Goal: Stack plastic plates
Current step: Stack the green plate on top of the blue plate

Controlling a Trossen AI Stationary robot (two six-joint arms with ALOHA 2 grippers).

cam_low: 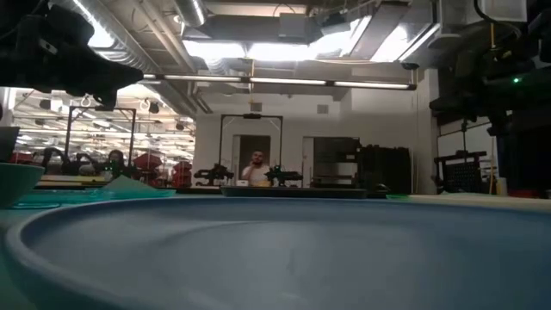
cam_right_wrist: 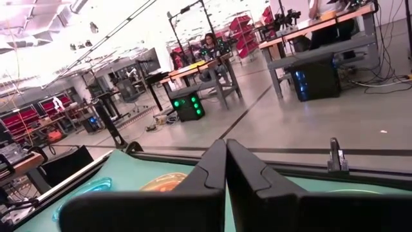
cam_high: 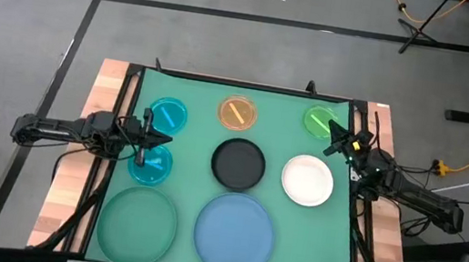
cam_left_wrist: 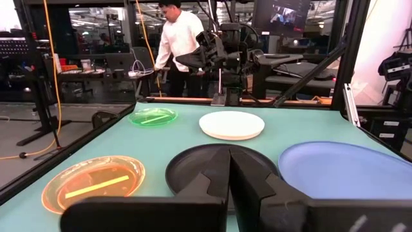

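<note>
Eight round plates lie flat on the green mat. Two cyan plates [cam_high: 168,114] [cam_high: 150,163] are at the left. The orange plate [cam_high: 237,113] and light green plate [cam_high: 320,122] sit by the far edge, the black plate [cam_high: 238,164] and white plate [cam_high: 308,180] in the middle. The dark green plate [cam_high: 139,223] and blue plate [cam_high: 234,232] lie near. My left gripper [cam_high: 160,139] [cam_left_wrist: 230,169] is shut and hovers between the cyan plates. My right gripper [cam_high: 333,137] [cam_right_wrist: 226,164] is shut, raised beside the light green plate.
A black frame [cam_high: 241,83] borders the mat, with wooden table strips [cam_high: 70,191] outside it on both sides. The left wrist view shows the right arm [cam_left_wrist: 219,55] at the far side and a person [cam_left_wrist: 177,38] standing beyond the table. The blue plate's rim [cam_low: 275,250] fills the low view.
</note>
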